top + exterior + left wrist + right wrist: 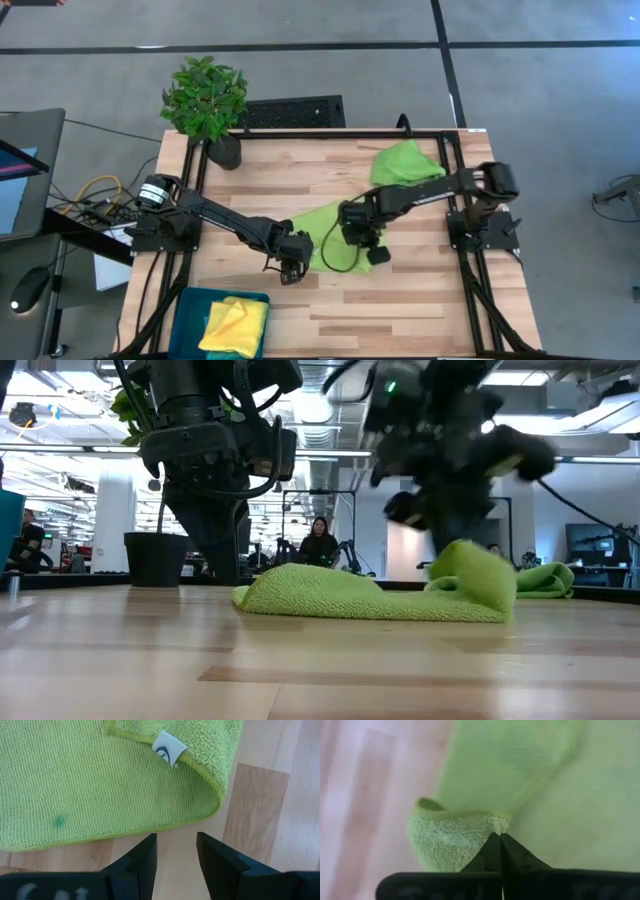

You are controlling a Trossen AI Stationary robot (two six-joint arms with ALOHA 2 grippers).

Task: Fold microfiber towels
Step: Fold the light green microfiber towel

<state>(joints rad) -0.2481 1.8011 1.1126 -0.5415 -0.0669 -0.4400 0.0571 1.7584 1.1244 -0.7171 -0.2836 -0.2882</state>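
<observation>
A lime green microfiber towel (322,232) lies spread at the table's middle. One corner, with a white label (168,747), is folded over onto the towel. My right gripper (499,836) is shut on the towel's right end, which stands up in a hump (478,575). My left gripper (176,839) hangs open over bare wood just off the towel's near left edge (290,265) and touches nothing. A second lime green towel (405,162) lies crumpled at the far right. A yellow towel (235,325) rests folded in the dark teal tray (188,305). My right gripper pinches a puckered bit of the towel's edge (496,824) between its two fingertips. The fingers come from above, slanting down. That end is raised into a curled fold (480,582), while the rest of the towel lies flat on the table.
A potted plant (207,105) stands at the far left corner. The tray sits at the near left edge. Bare wood lies open along the near edge to the right of the tray. People and desks show in the room beyond the table.
</observation>
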